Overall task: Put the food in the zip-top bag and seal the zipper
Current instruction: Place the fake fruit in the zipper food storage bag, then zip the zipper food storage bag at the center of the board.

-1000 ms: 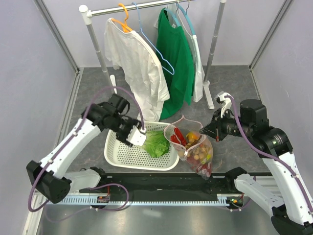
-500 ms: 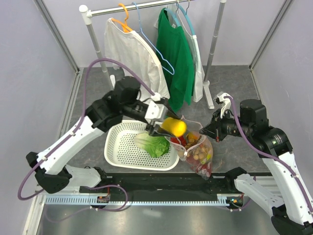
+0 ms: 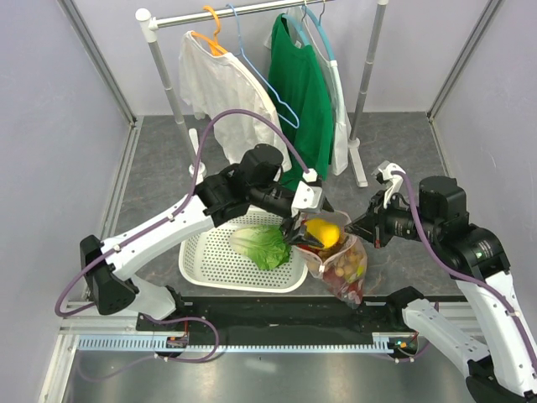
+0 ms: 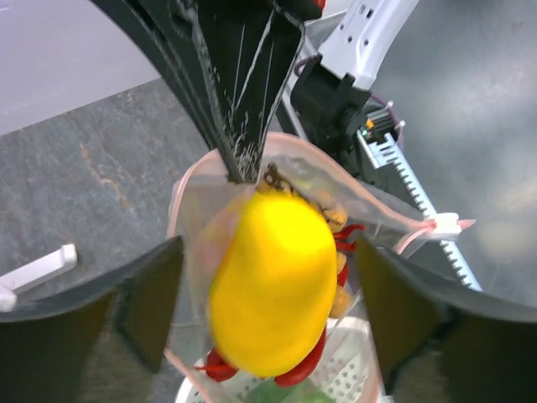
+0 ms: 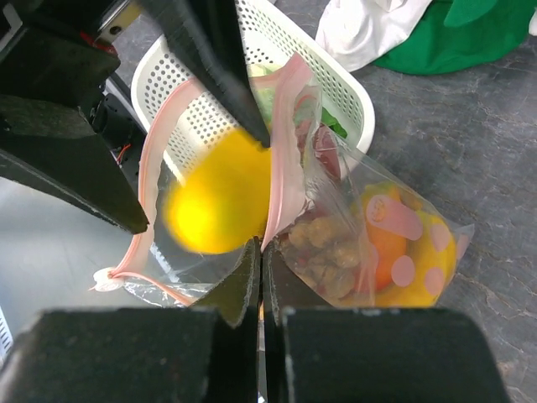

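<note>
From above, the left tool [image 3: 300, 232] is half-hidden beside the lemon [image 3: 324, 232] at the zip-top bag [image 3: 342, 270] mouth, and its spread cannot be judged. On the left wrist, its fingers [image 4: 151, 306] are seen wide apart, the lemon untouched between them, over the bag. On the right wrist, the right tool [image 5: 261, 252] is clamped on the zipper [image 5: 281, 151]; the lemon is blurred.

Yellow lemon [image 4: 273, 285] hangs over the open bag [image 4: 195, 217] mouth.

The left arm is extended across to the right, with the left hand [image 4: 270, 277] spread wide apart. The right hand [image 5: 260, 252] is clamped on the clear floppy zip-top bag [image 5: 336, 180].
</note>
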{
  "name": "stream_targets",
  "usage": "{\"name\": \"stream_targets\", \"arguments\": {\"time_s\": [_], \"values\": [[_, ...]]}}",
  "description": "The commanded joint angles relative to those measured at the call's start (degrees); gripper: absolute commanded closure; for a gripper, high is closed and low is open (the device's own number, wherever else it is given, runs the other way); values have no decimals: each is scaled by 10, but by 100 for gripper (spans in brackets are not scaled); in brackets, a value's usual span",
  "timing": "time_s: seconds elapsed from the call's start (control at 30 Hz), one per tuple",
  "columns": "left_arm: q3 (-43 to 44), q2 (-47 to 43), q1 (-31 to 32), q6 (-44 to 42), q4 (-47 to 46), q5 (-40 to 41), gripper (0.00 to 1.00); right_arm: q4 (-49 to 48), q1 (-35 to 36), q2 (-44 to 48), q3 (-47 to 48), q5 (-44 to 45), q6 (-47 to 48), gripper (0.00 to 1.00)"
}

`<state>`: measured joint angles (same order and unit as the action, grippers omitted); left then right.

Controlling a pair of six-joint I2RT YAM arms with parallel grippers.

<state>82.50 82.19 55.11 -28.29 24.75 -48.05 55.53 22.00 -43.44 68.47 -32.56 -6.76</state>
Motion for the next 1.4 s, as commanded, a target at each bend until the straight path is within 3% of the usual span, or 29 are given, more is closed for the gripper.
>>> {"name": "stream_targets", "arguments": {"time_s": [0.0,0.2,0.37,0.67,0.7,0.77,0.8,0.9,1.0,1.1,1.2,1.23,1.3,1.33,1.37], "values": [[-11,-63,3,-50,30,19,2,8,0,16,24,-3,7,100],[-15,-112,4,-140,147,2,1,5,0,16,18,-7,10,100],[-15,-89,19,-222,223,23,10,-2,0,9,20,-8,14,100],[-30,-48,46,-352,264,86,41,4,0,4,34,1,23,100],[-28,-42,61,-356,262,96,52,1,0,3,33,0,24,100],[2,-33,80,-339,260,112,67,-3,-1,-5,36,-3,33,100],[18,-26,102,-323,248,112,82,-6,0,-9,40,-1,37,100],[75,-5,144,-217,190,134,98,-26,0,-34,54,-4,60,100],[131,38,154,-116,159,160,98,-48,0,-66,73,-8,90,100],[123,49,148,-28,122,223,98,-60,0,-98,100,-8,112,100],[52,24,127,55,50,233,98,-67,-1,-109,107,12,120,82],[36,11,123,70,23,234,98,-69,0,-108,105,17,121,63],[10,6,111,110,7,232,98,-72,-1,-96,97,27,122,43],[7,6,106,120,4,229,98,-72,-1,-91,94,34,120,26],[6,9,97,130,-3,220,98,-73,0,-82,91,43,117,20]]}}
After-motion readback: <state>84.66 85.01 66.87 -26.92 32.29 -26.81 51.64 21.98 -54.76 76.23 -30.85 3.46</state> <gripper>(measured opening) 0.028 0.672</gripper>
